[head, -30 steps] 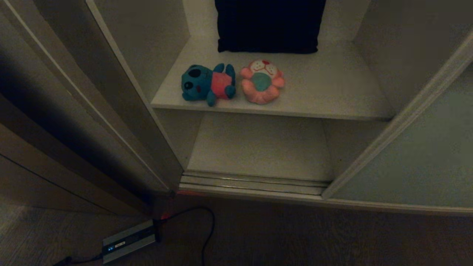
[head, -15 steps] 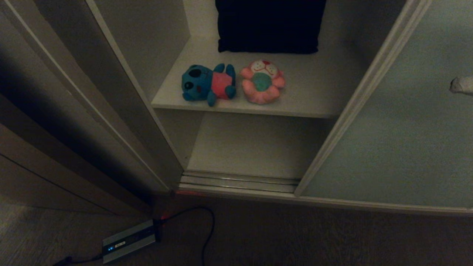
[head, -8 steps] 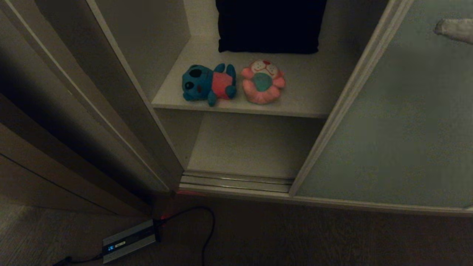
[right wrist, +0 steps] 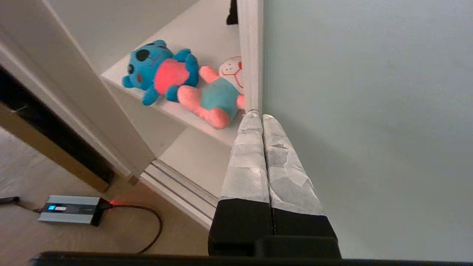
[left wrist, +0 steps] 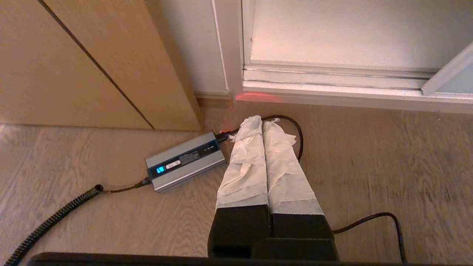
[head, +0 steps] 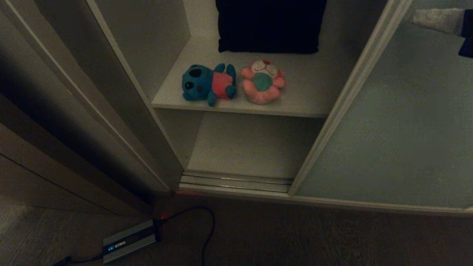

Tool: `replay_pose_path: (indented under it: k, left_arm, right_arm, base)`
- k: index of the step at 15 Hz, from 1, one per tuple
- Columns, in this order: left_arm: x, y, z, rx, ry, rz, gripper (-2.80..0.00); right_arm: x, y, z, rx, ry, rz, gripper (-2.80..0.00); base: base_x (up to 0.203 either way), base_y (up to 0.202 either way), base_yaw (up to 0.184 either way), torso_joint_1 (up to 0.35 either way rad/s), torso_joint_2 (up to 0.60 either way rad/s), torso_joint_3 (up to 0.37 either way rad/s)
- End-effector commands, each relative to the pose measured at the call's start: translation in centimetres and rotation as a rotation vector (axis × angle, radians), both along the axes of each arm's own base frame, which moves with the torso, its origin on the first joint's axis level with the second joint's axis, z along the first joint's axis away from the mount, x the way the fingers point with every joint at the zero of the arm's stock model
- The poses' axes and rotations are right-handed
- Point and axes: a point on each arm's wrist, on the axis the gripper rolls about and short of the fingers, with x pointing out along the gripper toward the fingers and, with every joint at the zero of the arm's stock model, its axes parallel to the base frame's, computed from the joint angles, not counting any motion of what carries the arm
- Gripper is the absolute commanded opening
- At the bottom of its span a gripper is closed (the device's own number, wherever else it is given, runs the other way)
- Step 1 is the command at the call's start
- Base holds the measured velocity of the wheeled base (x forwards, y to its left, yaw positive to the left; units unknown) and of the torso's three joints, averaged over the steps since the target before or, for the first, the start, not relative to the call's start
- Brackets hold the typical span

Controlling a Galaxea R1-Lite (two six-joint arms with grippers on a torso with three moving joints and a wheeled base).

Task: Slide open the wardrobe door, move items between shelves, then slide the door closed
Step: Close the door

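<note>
Teal-blue plush toy (head: pixel 207 84) and pink plush toy (head: pixel 262 82) lie side by side on the upper shelf (head: pixel 317 92). Right of them, the sliding wardrobe door (head: pixel 399 122) stands partly open. The right gripper (right wrist: pixel 261 117), fingers pressed together, sits at its pale frame; the left gripper (left wrist: pixel 261 123), also closed, hangs over the floor.

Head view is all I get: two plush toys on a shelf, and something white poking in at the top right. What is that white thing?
Observer: That is the right gripper. Its wrist camera shows the two wrapped fingers pressed shut on nothing, their tips close by the pale frame of the sliding wardrobe door.
Operator: And the other arm? I see no sign of it.
Observer: The left gripper is down low, also shut and empty, pointing at the wooden floor beside the grey power brick.
</note>
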Motion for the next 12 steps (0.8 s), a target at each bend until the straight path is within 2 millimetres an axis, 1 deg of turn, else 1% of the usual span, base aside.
replay_pose_path:
  k: [1,6,8,10,12]
  left_arm:
    - [0.0,0.0,0.0,0.0,0.001,0.0,-2.8]
    - [0.0,0.0,0.0,0.0,0.001,0.0,-2.8]
    - [0.0,0.0,0.0,0.0,0.001,0.0,-2.8]
    - [0.0,0.0,0.0,0.0,0.001,0.0,-2.8]
    - [0.0,0.0,0.0,0.0,0.001,0.0,-2.8]
  right_arm:
    - [1.7,0.6,-0.2,-0.005,0.021,-0.011,-2.8]
    - [2.9,0.9,-0.4,-0.005,0.035,-0.034,-2.8]
    - [2.9,1.4,-0.3,-0.005,0.037,-0.021,-2.8]
    - [2.5,3.0,-0.4,-0.006,0.041,0.027,-2.8]
    - [3.1,4.9,-0.8,-0.016,0.056,0.034,-2.8]
  base:
    - [0.0,0.0,0.0,0.0,0.0,0.0]
    - [0.0,0.0,0.0,0.0,0.0,0.0]
    - [0.0,0.0,0.0,0.0,0.0,0.0]
    - [0.0,0.0,0.0,0.0,0.0,0.0]
    - [0.0,0.0,0.0,0.0,0.0,0.0]
